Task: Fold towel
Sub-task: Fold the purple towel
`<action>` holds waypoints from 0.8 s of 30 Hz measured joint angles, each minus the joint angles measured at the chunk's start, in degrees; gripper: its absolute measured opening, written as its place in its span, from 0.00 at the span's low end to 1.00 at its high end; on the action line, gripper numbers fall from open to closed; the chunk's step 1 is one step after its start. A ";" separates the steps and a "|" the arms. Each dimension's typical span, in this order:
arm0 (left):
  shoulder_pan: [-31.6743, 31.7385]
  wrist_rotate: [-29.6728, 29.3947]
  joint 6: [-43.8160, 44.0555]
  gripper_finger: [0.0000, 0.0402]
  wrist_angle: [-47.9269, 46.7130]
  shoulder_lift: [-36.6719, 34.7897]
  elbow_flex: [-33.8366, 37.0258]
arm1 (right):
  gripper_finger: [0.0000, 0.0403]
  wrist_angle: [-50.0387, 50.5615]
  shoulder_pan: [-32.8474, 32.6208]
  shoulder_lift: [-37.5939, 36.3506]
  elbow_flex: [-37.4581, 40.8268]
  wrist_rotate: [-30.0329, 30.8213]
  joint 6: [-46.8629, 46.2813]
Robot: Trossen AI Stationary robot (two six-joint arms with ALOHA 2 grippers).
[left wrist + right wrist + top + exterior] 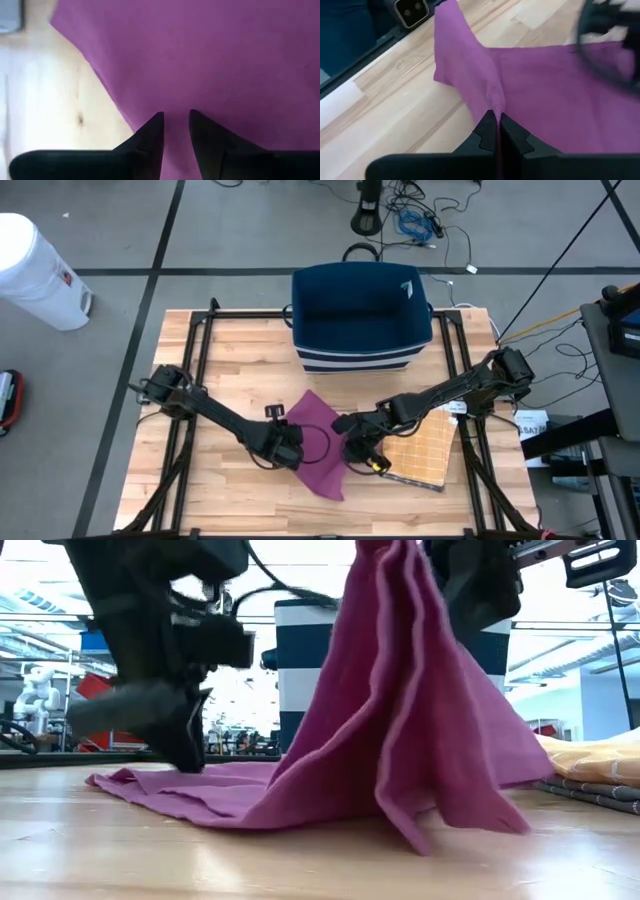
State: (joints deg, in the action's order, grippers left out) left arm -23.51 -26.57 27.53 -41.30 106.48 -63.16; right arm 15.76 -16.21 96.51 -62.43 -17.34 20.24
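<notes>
The wooden table carries a dark blue basket at its far edge, a yellow checked cloth lying flat on a grey one at the right, and the magenta towel in the middle, between the two arms and to the left of the yellow cloth. The towel looks light and limp: it drapes in loose folds, falls into a tent where it is lifted, and will sag and slide rather than keep a crease, so it is best held by a corner or along an edge, pinched firmly through a small bunch of fabric. The right end effector is closed tightly on a gathered ridge of the towel and holds that part raised well above the table, as the low view shows, with the fabric hanging from it in a steep cone down to the surface. The left end effector is low at the towel's left side, its fingers slightly apart and pointing onto the flat part of the cloth; it seems to press or pinch the fabric there, but I cannot tell whether any of it is caught between them.
</notes>
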 joint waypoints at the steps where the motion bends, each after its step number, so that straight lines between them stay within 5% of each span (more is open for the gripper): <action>1: 0.00 0.00 -0.02 0.25 0.02 0.84 0.02 | 0.00 -0.45 0.00 0.00 0.00 0.70 0.08; 15: -0.20 -1.43 -2.34 0.25 6.63 2.10 0.00 | 0.00 -6.39 1.20 0.00 -0.02 9.97 7.02; 24: -0.81 -0.86 -3.63 0.25 9.70 2.16 0.02 | 0.00 -9.05 4.52 5.58 -0.09 10.17 7.62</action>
State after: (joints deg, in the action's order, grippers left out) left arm -24.32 -27.43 23.90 -31.59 108.64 -63.13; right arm 6.71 -11.69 102.09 -62.52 -7.17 27.86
